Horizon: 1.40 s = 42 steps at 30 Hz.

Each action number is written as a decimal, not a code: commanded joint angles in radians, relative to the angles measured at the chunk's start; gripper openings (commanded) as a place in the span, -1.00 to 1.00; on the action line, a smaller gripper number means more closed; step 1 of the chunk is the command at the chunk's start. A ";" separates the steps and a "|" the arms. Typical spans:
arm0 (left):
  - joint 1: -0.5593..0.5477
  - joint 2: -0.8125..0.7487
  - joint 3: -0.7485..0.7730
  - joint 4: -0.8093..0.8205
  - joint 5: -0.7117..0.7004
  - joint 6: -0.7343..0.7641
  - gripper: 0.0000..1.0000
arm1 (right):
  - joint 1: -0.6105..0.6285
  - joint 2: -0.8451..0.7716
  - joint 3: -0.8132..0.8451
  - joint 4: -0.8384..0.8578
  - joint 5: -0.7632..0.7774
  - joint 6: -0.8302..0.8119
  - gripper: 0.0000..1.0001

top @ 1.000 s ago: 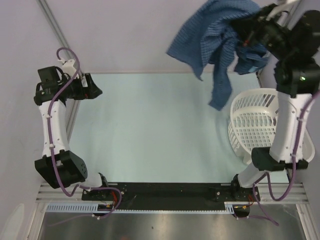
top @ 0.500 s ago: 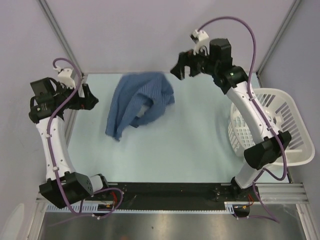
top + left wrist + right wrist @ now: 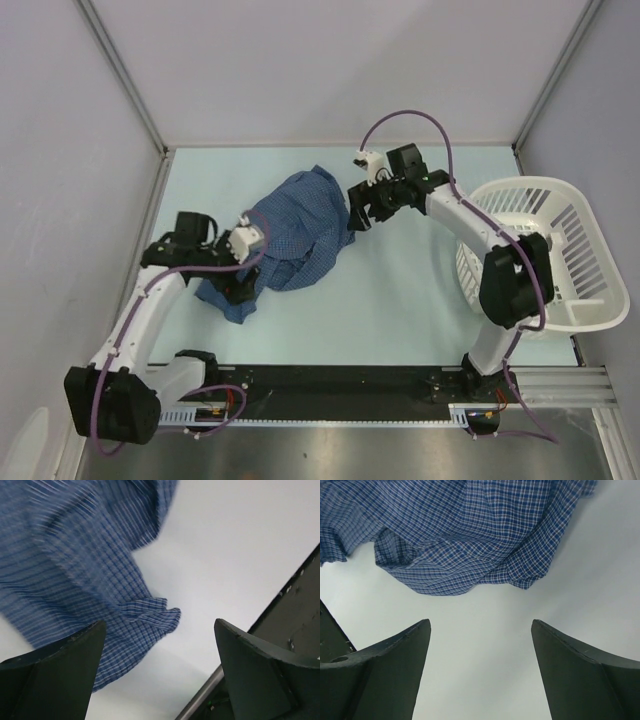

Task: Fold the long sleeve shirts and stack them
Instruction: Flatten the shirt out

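White plastic slatted laundry basket [image 3: 575, 205] sits at the right edge of the pale green table [image 3: 400, 290], partly behind the right arm's elbow and well apart from the cloth. Plain grey walls [image 3: 300, 70] with metal corner posts [image 3: 118, 72] close in the far side and both flanks, and a black rail [image 3: 340, 380] carries the arm bases.

A medium-blue checked cloth shirt [image 3: 295, 230] lies crumpled left of the table's centre. The left gripper [image 3: 234, 288] is at its near-left hem, fingers spread, clasping nothing. The right gripper [image 3: 358, 213] sits just beside its far-right edge, fingers likewise apart and empty.

A second ago the shirt dangled from the right gripper high over the table; half a second ago it was landing, with both arms further back.
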 commanded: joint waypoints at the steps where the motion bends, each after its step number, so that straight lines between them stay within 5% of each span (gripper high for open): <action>1: -0.112 0.051 -0.121 0.111 -0.171 -0.032 0.89 | 0.004 0.111 0.040 0.045 -0.060 -0.004 0.72; 8: -0.124 0.145 -0.220 0.247 -0.309 -0.155 0.84 | 0.063 0.170 0.008 0.101 -0.097 0.023 0.70; 11: -0.123 0.178 -0.211 0.284 -0.368 -0.198 0.63 | 0.073 0.232 0.026 0.139 -0.091 0.060 0.70; 14: -0.110 0.201 -0.168 0.304 -0.383 -0.234 0.13 | 0.073 0.278 0.069 0.160 -0.086 0.093 0.68; 18: -0.045 0.221 -0.068 0.289 -0.360 -0.255 -1.00 | 0.073 0.347 0.120 0.182 -0.097 0.117 0.44; 21: 0.061 0.240 0.021 0.283 -0.325 -0.255 -1.00 | 0.069 0.377 0.186 0.188 -0.077 0.117 0.15; 24: 0.163 0.308 0.093 0.275 -0.343 -0.283 -1.00 | 0.066 0.367 0.244 0.161 -0.061 0.074 0.13; 32: 0.275 0.487 0.231 0.281 -0.326 -0.418 -1.00 | 0.211 0.106 -0.018 0.216 -0.071 -0.231 0.29; 42: 0.284 0.582 0.311 0.252 -0.274 -0.430 -1.00 | 0.492 0.190 -0.064 0.245 0.056 -0.539 0.57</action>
